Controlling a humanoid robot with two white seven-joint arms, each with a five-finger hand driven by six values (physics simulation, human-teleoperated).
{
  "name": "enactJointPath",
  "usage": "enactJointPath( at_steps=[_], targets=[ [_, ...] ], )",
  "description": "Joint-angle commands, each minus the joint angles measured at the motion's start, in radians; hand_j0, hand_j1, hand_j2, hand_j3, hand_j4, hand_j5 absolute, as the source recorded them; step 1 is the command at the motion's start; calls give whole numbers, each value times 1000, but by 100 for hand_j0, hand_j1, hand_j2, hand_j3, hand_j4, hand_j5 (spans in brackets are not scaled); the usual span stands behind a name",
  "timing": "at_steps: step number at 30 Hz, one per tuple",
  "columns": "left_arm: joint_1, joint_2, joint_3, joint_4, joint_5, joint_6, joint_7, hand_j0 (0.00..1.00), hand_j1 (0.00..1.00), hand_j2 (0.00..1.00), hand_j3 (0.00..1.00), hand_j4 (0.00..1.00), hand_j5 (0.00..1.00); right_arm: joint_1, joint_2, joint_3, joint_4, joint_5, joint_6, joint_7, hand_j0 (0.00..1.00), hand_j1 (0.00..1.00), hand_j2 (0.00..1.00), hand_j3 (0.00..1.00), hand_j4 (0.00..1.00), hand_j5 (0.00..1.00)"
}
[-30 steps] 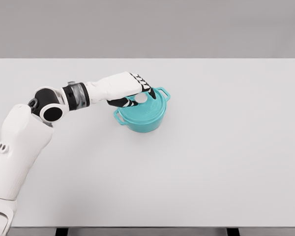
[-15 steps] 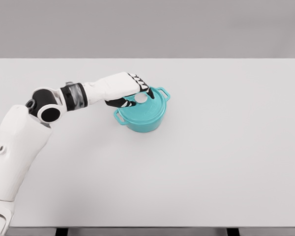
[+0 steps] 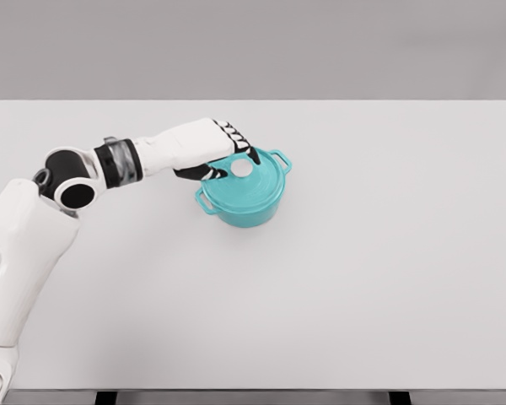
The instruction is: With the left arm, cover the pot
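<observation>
The left hand (image 3: 215, 150) is seen at about the ten o'clock edge of the teal pot (image 3: 243, 193), with its black-tipped fingers (image 3: 246, 147) curved loosely around the white knob (image 3: 242, 168) of the lid (image 3: 246, 180); whether the knob is actually pinched or merely bracketed cannot be told from this view, though the thumb is in view below the palm. The lid is seated flat on the pot and no gap is visible at the rim, so the covering itself is judged to be essentially done. The knob lies just at four o'clock from the palm, touching or nearly touching the fingertips, and the hand's long axis runs from nine towards three o'clock, in line with the forearm that enters from the lower left. The pot's two handles are set on a line from about eight to two o'clock, roughly along the hand's approach. Only the left arm is in view, so it alone is near the pot. The pot stands a little left of the centre of the white table (image 3: 388, 278), well apart from every edge, and open surface is left on all sides, most of it towards three and six o'clock.
</observation>
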Motion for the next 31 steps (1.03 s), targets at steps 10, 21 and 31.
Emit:
enactJointPath(
  at_steps=[10,21,31],
  targets=[
    [54,160,43,-192,126,3,1,71,71,71,71,71,71,0,0,0,0,1,0,0,100,100,100,100,100,100],
    [367,395,445,-350,300,3,1,100,100,100,100,100,100,0,0,0,0,1,0,0,100,100,100,100,100,100],
    [371,395,434,-342,291,3,1,100,100,100,100,100,100,0,0,0,0,1,0,0,100,100,100,100,100,100]
  ],
)
